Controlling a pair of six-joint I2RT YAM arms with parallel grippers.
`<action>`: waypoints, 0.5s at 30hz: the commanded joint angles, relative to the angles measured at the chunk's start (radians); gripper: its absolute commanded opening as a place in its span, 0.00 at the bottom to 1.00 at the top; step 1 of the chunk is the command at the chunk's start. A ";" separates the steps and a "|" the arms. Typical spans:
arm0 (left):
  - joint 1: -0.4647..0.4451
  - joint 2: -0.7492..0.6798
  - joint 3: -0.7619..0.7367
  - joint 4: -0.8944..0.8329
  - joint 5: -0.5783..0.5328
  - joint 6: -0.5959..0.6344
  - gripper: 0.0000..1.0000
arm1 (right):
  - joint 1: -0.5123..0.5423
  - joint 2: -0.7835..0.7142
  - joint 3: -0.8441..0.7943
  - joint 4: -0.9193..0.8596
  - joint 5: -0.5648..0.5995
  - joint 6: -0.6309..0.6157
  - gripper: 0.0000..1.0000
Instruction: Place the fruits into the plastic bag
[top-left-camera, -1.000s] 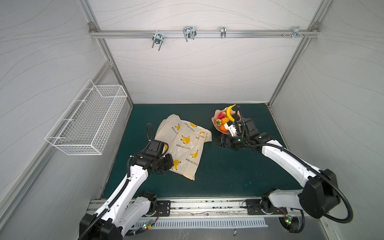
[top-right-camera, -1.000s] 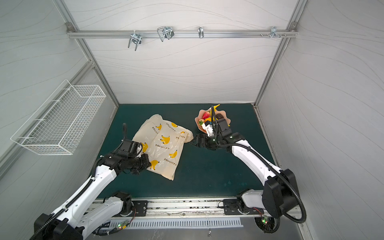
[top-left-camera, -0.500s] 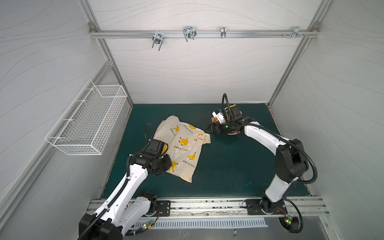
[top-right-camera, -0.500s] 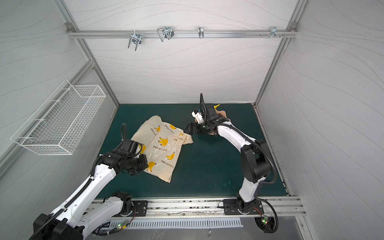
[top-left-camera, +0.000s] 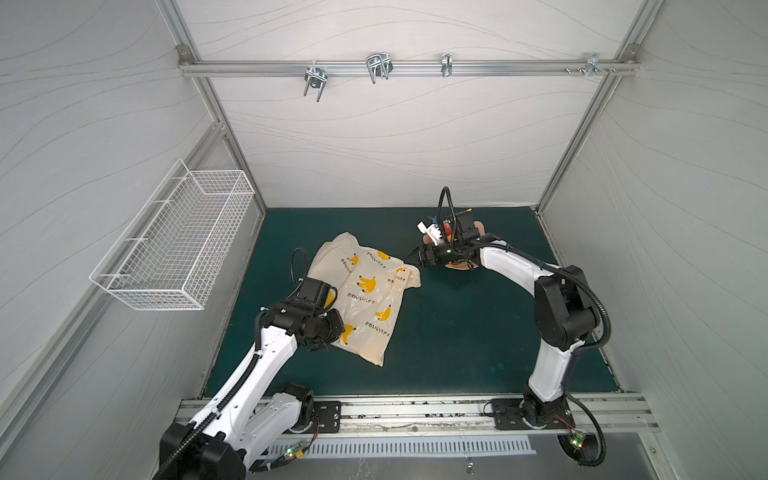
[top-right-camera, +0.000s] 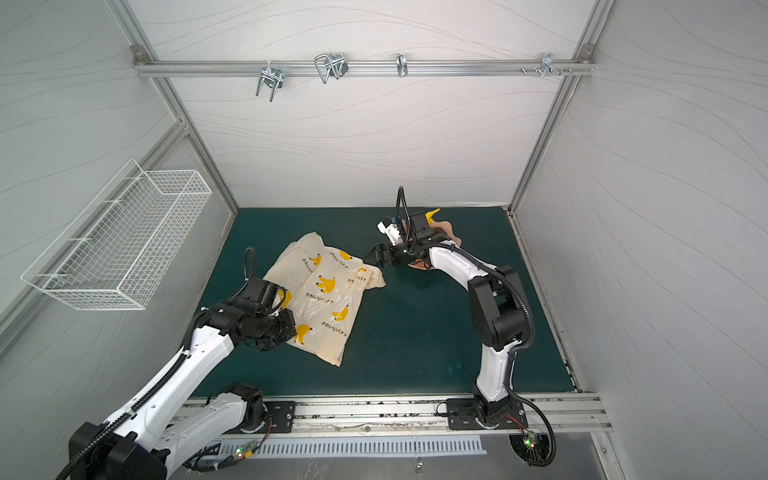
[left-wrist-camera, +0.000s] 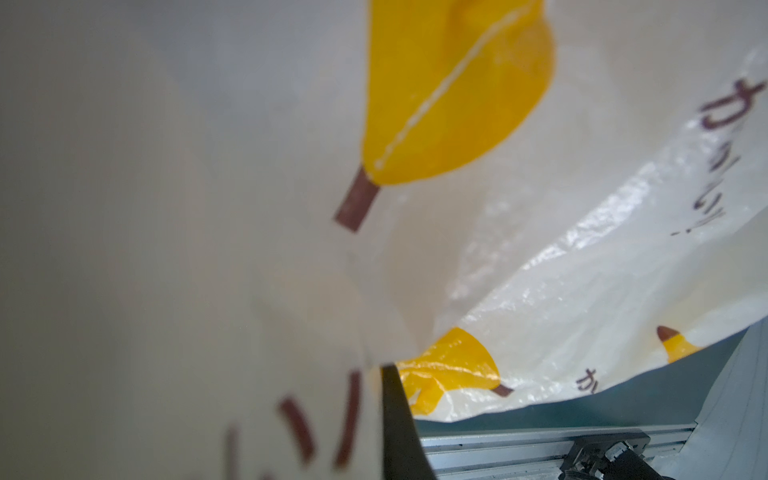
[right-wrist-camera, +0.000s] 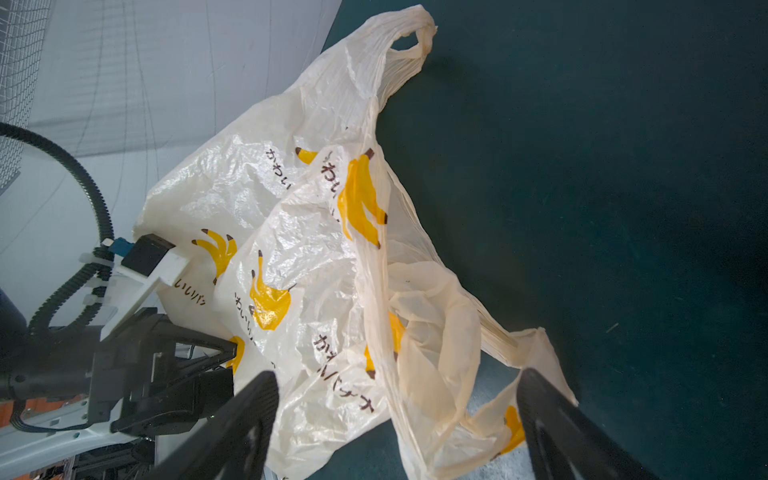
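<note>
We start with the green mat (top-left-camera: 457, 332), which covers the whole floor. On its left half lies the plastic bag (top-left-camera: 365, 299), mostly flat and crinkled. Its long axis runs from near to far, leaning a little to the left at the far end. The mouth and both loops are at the far end, turned towards the far right.

The pink dish (top-left-camera: 480, 227) sits at the far right, largely hidden under the right arm. Of the fruits we catch only a red scrap (top-left-camera: 446, 229) and, in a top view, a yellow banana tip (top-right-camera: 434, 212), so none is in the bag yet as far as we can see.

The left claw (top-left-camera: 332, 332) is at the bag's near left edge, closed tight. The film drapes right over its finger in the left wrist view, so we judge it is pinching the bag there.

The right claw (top-left-camera: 409, 261) points left from in front of the dish, its jaws spread wide and holding nothing. The bag's right loop (right-wrist-camera: 540, 345) lies just ahead of it, between the two fingers in the right wrist view, while the other loop (right-wrist-camera: 411, 29) is further off at the far left.

So the matter turns on this: the loop lies to the left of the right claw, all but in its jaws. The right arm is the nearer one to both the mouth and the fruits. We judge a close on that loop comes next.
</note>
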 joint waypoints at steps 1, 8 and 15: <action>-0.003 0.003 0.044 -0.015 -0.017 -0.004 0.00 | 0.016 0.037 -0.012 0.020 -0.042 -0.030 0.89; -0.003 0.006 0.043 -0.012 -0.021 -0.005 0.00 | 0.026 0.049 -0.026 0.031 -0.040 -0.037 0.81; -0.003 0.015 0.055 -0.018 -0.038 0.008 0.00 | 0.030 0.019 -0.059 0.044 -0.057 -0.035 0.38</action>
